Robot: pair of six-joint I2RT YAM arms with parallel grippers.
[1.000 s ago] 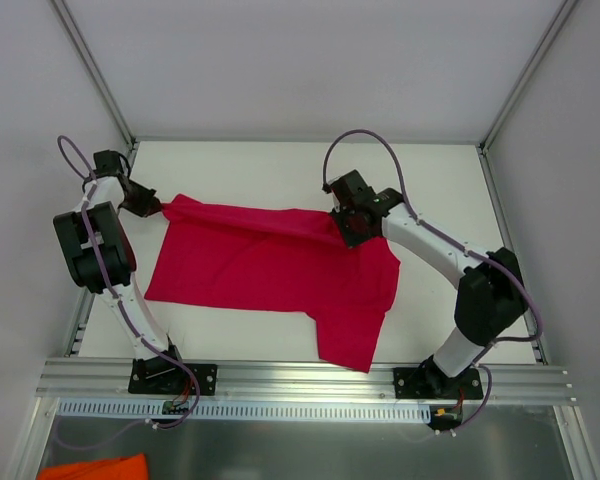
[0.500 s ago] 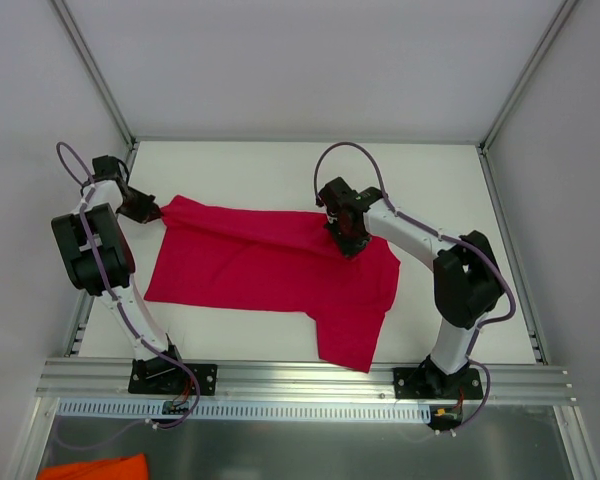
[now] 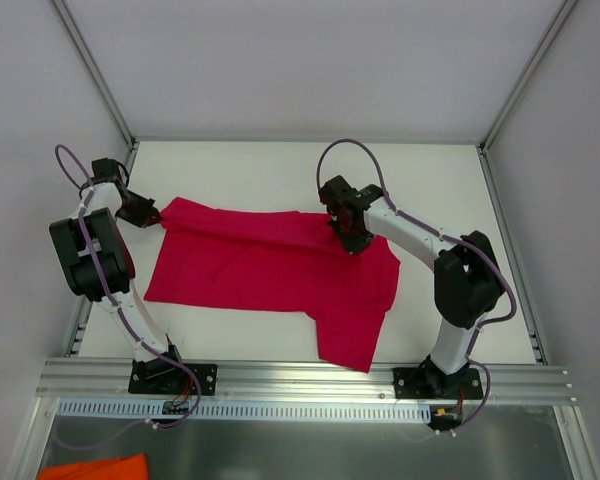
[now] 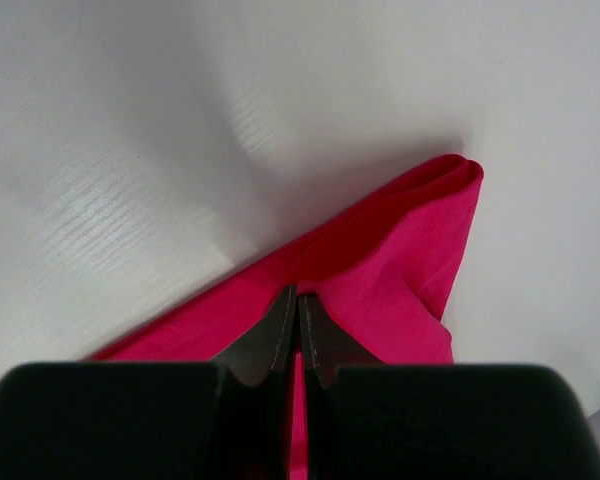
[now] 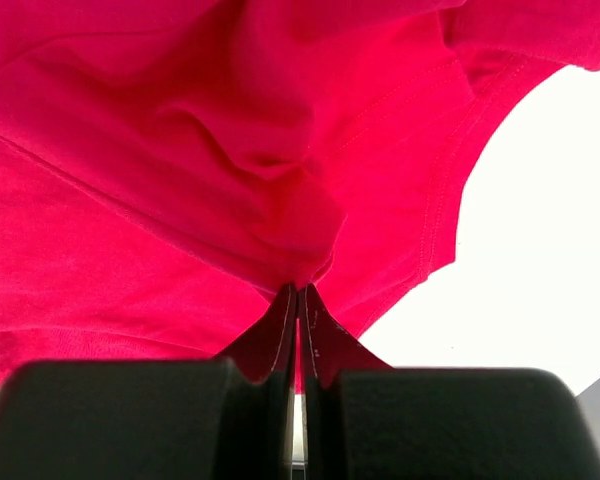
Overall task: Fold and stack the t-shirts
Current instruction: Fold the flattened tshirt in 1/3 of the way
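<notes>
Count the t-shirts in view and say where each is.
1. The red t-shirt lies across the table's middle, pinched by the left gripper and the right gripper. Orange cloth below the near rail may be another.

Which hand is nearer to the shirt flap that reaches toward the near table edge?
Right. The right hand pinches the t-shirt just beyond that flap; the left hand holds the shirt's far left end.

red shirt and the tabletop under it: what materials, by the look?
T-shirt: thin soft knit, probably cotton jersey, matte; it puckers into folds, and stitched hems show. Tabletop: white, matte, faintly ribbed sheet, maybe plastic or laminate.
</notes>
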